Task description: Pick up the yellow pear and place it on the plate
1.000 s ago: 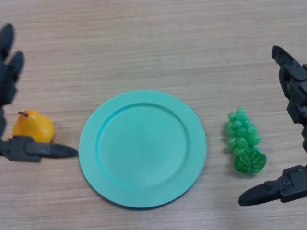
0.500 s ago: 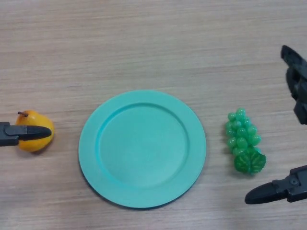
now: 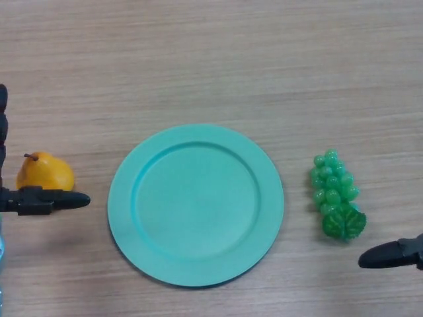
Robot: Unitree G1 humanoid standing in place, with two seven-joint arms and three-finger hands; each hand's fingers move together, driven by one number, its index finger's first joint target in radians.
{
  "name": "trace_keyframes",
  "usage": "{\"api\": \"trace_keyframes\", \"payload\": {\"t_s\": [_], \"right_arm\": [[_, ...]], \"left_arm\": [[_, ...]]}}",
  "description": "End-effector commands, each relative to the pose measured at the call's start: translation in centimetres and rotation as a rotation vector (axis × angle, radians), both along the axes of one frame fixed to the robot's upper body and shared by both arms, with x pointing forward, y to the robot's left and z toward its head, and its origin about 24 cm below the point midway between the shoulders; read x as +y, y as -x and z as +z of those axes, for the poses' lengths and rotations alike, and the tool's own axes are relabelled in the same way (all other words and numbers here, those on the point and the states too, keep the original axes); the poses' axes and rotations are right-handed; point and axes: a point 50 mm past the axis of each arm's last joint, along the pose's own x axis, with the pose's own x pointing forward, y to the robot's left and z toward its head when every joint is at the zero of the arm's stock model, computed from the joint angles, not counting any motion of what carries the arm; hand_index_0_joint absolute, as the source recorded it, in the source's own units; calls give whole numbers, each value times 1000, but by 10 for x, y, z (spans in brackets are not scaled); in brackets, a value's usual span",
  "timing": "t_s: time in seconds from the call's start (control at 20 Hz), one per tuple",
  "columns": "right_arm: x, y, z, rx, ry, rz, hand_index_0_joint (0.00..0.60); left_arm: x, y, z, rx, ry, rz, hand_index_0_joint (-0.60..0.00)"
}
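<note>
The yellow pear (image 3: 45, 173) lies on the table at the far left, its stem pointing up-left. The teal plate (image 3: 198, 133) sits in the middle with nothing on it, a short gap to the pear's right. My left hand (image 3: 41, 201) is open at the left edge. Its thumb stretches out just below the pear and its fingers (image 3: 2, 125) stand straight above it, so the pear lies between them with no grasp. Of my right hand (image 3: 393, 253) only one straight digit shows, at the lower right corner and far from the pear.
A bunch of green grapes (image 3: 336, 193) with a leaf lies to the right of the plate, just above my right hand. The wooden table (image 3: 211, 59) stretches bare behind the plate.
My left thumb dropped from across the pear to just below it, and the fingers came back into view. My right hand slid to the right, mostly leaving the view. Pear, plate and grapes stayed put.
</note>
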Motion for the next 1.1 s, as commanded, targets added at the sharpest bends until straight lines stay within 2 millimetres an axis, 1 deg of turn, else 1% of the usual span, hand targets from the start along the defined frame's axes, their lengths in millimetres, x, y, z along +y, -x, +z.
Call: {"api": "trace_keyframes", "payload": {"t_s": [0.05,0.3,0.4,0.45,0.5,0.55,0.75,0.9,0.95,1.0,1.05,1.1], "right_arm": [[-6,15,31,-233,8,-4,0],[-10,19,32,-232,0,-17,0],[-10,19,32,-231,4,-21,0],[-10,20,32,-231,8,-25,0],[-10,20,32,-234,15,-29,0],[-11,22,33,-249,28,-40,0],[-9,23,34,-228,29,-35,0],[-8,23,36,-239,34,-32,0],[-8,23,36,-241,34,-33,0],[-8,23,36,-240,37,-33,0],[-7,22,37,-242,42,-33,0],[-6,21,37,-245,40,-34,0]], "left_arm": [[14,-5,40,-204,-144,40,0],[22,-8,22,-132,-176,110,0],[24,-8,20,-119,-191,129,-200],[26,-9,17,-110,-220,154,-351],[29,-10,15,-104,-255,183,-450],[32,-12,9,-100,-329,237,-600],[32,-10,7,-103,-234,198,-600],[33,-9,11,-110,-263,207,-600],[35,-7,17,-155,-261,215,-600],[35,-6,20,-157,-300,220,-600],[37,-4,27,-187,-312,252,-600],[36,-1,33,-213,-295,254,-600]]}}
